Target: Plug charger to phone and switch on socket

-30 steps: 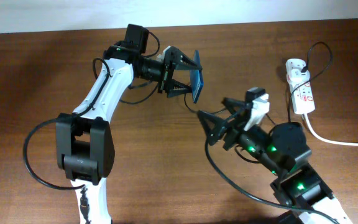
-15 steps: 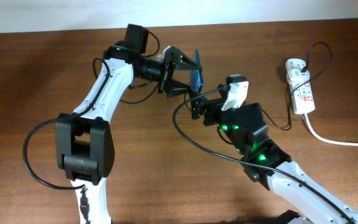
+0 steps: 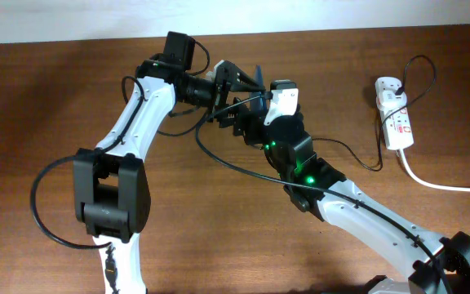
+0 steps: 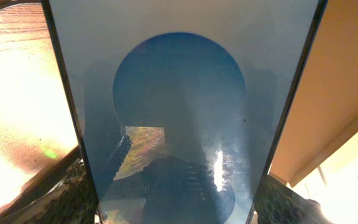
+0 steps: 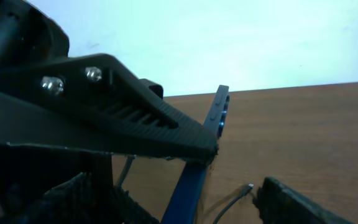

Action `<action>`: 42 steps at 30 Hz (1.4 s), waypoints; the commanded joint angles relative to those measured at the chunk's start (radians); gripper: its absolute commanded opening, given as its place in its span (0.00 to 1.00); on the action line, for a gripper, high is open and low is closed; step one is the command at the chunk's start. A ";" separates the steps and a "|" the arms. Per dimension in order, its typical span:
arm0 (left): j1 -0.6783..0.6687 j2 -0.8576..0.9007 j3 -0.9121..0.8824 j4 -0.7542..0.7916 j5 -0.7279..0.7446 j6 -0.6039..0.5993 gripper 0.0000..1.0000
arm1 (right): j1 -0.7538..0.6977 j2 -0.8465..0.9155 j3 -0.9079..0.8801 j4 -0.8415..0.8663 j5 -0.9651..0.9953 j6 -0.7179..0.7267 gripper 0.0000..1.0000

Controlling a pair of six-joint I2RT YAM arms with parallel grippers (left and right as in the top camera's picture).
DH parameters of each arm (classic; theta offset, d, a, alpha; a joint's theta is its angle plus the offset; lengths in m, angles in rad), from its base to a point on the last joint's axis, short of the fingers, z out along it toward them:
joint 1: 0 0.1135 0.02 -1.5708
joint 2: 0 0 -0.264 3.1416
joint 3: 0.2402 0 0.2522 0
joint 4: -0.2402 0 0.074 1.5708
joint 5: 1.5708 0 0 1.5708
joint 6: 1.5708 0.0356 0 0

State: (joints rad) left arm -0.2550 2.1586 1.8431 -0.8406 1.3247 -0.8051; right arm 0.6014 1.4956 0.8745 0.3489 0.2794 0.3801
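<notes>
My left gripper (image 3: 233, 91) is clamped on the slim black-edged, blue-screened phone (image 4: 179, 112), lifted above the brown wooden worktop (image 3: 39, 98). My right gripper (image 3: 243, 122) sits close against it, with the thin black charger cable (image 5: 248, 187) tip beside one finger. I cannot tell whether it pinches the cable. The white oblong socket strip (image 3: 394, 114) lies far right.

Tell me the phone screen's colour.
Phone: light blue with a darker blue circle; best in left wrist view.

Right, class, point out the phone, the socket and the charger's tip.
phone (image 4: 179, 93): left wrist view, middle of the blue screen.
socket (image 3: 396, 116): overhead view, white body.
charger (image 5: 249, 186): right wrist view, plug tip.
</notes>
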 commanded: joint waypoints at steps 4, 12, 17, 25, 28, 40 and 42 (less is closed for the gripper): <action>0.000 0.002 0.009 0.003 0.040 0.013 0.53 | 0.007 0.003 0.024 -0.030 -0.021 -0.009 0.66; 0.000 0.002 0.009 0.003 0.039 0.013 0.54 | 0.007 0.003 0.024 -0.030 -0.021 -0.006 0.44; 0.000 0.002 0.009 0.003 0.030 0.013 0.56 | 0.007 0.003 0.024 -0.030 -0.021 -0.006 0.32; 0.000 0.002 0.009 0.003 0.015 0.013 0.57 | 0.007 0.003 0.024 -0.030 -0.021 -0.006 0.16; -0.001 0.002 0.009 0.003 0.014 0.013 0.57 | 0.007 0.003 0.024 -0.030 -0.021 -0.006 0.12; 0.000 0.002 0.009 0.003 0.014 0.013 0.95 | 0.007 0.003 0.024 -0.030 -0.019 -0.006 0.08; 0.000 0.002 0.009 0.003 0.014 0.013 0.99 | 0.007 0.003 0.024 -0.030 0.001 -0.006 0.07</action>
State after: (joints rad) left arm -0.2523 2.1586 1.8435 -0.8406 1.3258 -0.8028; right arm 0.6006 1.4975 0.8753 0.3065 0.2794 0.3859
